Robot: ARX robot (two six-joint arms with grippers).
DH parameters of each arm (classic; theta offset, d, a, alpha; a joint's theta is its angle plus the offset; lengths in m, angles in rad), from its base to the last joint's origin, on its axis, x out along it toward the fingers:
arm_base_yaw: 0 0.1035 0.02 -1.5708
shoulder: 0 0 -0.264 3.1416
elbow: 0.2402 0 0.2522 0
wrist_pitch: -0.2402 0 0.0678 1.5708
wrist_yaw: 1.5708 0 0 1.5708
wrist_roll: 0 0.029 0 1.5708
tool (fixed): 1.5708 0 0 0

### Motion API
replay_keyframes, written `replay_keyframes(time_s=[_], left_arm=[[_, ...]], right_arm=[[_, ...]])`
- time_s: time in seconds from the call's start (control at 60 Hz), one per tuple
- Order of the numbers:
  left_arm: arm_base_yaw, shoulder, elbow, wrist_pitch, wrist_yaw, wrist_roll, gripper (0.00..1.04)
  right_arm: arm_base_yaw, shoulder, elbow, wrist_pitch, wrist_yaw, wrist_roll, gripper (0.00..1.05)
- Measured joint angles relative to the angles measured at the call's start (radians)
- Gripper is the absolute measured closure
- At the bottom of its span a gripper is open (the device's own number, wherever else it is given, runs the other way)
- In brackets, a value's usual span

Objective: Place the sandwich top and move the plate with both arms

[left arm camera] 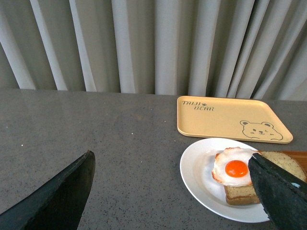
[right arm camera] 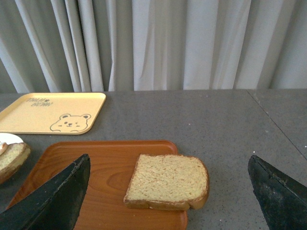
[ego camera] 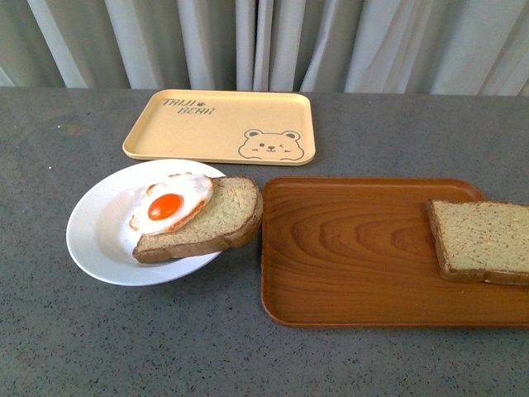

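Right fingers [right arm camera: 53, 201]: set wide apart, nothing clamped; the right gripper [right arm camera: 168, 162] is held above and short of the sandwich top [right arm camera: 168, 179], which is framed between the two tips, judged a line-up for a grasp.
Left fingers [left arm camera: 62, 196]: likewise spread wide and empty; the left gripper [left arm camera: 171, 160] is held over bare table [left arm camera: 120, 143], with the plate [left arm camera: 199, 167] beside one tip.
Sandwich top, position: laid flat at the right end of the brown wooden tray [ego camera: 347, 248], well apart from the plate; not yet lifted.
Plate, contents: a bread slice [ego camera: 223, 223] is carried, overhanging the rim toward the wooden tray, with a fried egg [ego camera: 169, 204] on it. The egg is left uncovered, so the top is judged to be wanted here.
Yellow bear tray [ego camera: 215, 124]: placed behind the plate, nothing on it.
Front view only: the whole layout and the narrow gap between plate and wooden tray are shown; neither arm is seen.
Right wrist view only: the full outline and thickness of the sandwich top are shown, cut off at the frame edge in the front view.
Left wrist view only: the plate's nearness to the left gripper is shown.
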Motion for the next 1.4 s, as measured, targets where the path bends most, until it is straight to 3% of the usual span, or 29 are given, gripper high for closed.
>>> replay_keyframes(time_s=[0.167,0.233,0.283,0.45,0.633,0.95,1.4], left_arm=[[0.0,0.0,0.0,0.0,0.0,0.0,0.09],[0.0,0.0,0.0,0.0,0.0,0.0,0.09],[0.0,0.0,0.0,0.0,0.001,0.001,0.09],[0.0,0.0,0.0,0.0,0.0,0.0,0.09],[0.0,0.0,0.0,0.0,0.0,0.001,0.09],[0.0,0.0,0.0,0.0,0.0,0.0,0.09],[0.0,0.0,0.0,0.0,0.0,0.001,0.09]], right_arm=[[0.0,0.0,0.0,0.0,0.0,0.0,0.09],[-0.077,0.158,0.097,-0.227,-0.183,-0.042,0.09],[-0.148,0.319,0.153,-0.265,-0.269,-0.068,0.09],[-0.331,0.756,0.257,-0.001,-0.343,-0.115,0.09],[-0.422,1.186,0.341,0.216,-0.36,-0.14,0.09],[-0.465,1.584,0.454,0.339,-0.406,-0.133,0.09],[-0.389,1.88,0.592,0.488,-0.382,0.082,0.09]])
